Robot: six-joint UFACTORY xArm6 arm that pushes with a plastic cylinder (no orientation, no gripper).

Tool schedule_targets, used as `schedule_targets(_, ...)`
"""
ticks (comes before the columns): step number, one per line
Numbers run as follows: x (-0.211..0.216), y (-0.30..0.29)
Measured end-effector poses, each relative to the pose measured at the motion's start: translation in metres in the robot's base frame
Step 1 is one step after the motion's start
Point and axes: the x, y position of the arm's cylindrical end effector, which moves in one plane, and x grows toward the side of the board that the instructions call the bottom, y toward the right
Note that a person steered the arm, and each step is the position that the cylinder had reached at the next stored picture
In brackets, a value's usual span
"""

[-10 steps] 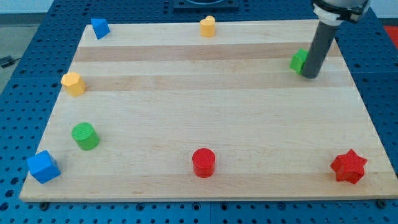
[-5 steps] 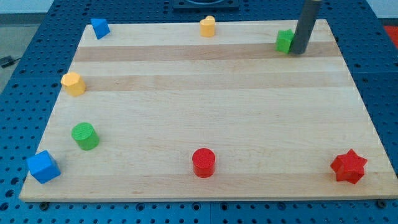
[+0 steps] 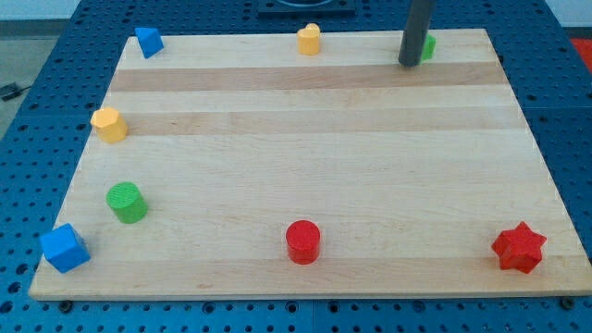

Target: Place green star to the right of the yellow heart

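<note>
The green star (image 3: 428,47) lies near the board's top edge at the view's upper right, mostly hidden behind my rod. My tip (image 3: 408,63) rests on the board at the star's left side, touching or nearly touching it. The yellow heart (image 3: 309,40) sits at the top edge near the middle, well to the left of the star and my tip.
A blue block (image 3: 148,42) is at the top left, a yellow block (image 3: 109,124) at the left edge, a green cylinder (image 3: 126,203) and a blue cube (image 3: 65,248) at the lower left, a red cylinder (image 3: 302,241) at the bottom middle, a red star (image 3: 518,248) at the bottom right.
My tip has moved up and to the left, from the star's right side to its left side. The green star has slid up toward the top edge and a little left.
</note>
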Motion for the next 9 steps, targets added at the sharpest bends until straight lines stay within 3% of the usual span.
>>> schedule_targets(5, -0.009, 0.027)
schedule_targets(6, 0.029, 0.013)
schedule_targets(7, 0.064, -0.017)
schedule_targets(9, 0.111, -0.156)
